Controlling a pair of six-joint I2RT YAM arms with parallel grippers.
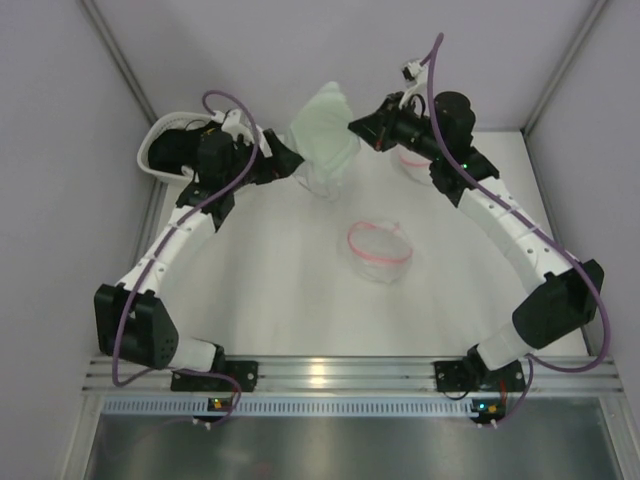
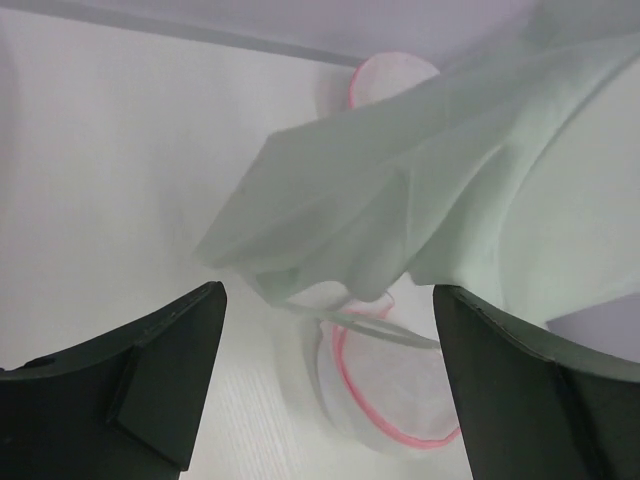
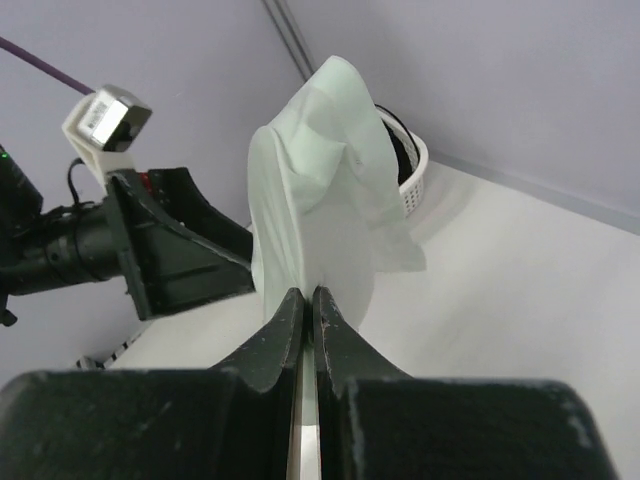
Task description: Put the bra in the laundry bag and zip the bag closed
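Observation:
The bra (image 1: pixel 325 128) is pale green soft fabric, held up in the air at the back middle of the table. My right gripper (image 1: pixel 352 128) is shut on its right edge; in the right wrist view my gripper (image 3: pixel 306 295) pinches the bra (image 3: pixel 320 190). My left gripper (image 1: pixel 293 160) is open and empty just left of the bra, also seen in the right wrist view (image 3: pixel 190 260). In the left wrist view my gripper (image 2: pixel 328 300) has its jaws wide apart below the bra (image 2: pixel 420 190). The laundry bag (image 1: pixel 380 250), a round mesh pouch with a pink ring, lies on the table's middle and shows in the left wrist view (image 2: pixel 395 385).
A white plastic oval basket (image 1: pixel 160 148) stands at the back left behind my left arm, with a black tangle inside it (image 3: pixel 408 150). A second pink-rimmed round item (image 1: pixel 412 162) lies at the back right under my right arm. Grey walls close the sides.

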